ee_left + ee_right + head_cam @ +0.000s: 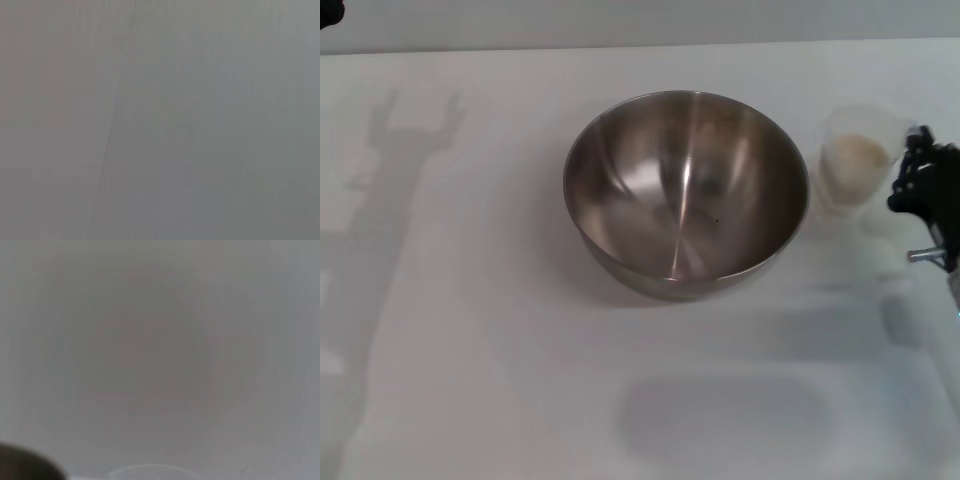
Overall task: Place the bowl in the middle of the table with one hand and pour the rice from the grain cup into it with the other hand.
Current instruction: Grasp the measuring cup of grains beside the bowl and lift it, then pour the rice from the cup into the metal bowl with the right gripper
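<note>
The steel bowl [686, 190] stands upright and empty in the middle of the white table [470, 330]. The clear grain cup [860, 158] stands just right of the bowl with rice [860, 155] inside. My right gripper [918, 180] is black and sits right against the cup's right side, at the table's right edge. I cannot tell if it touches the cup. Only a dark bit of my left gripper [328, 12] shows at the far left corner, well away from the bowl. Its shadow [415, 125] on the table shows two prongs spread apart.
The left arm's long shadow [370, 260] lies across the left of the table. The left wrist view shows only a plain grey surface [160, 120]. The right wrist view shows a blurred pale surface [160, 340].
</note>
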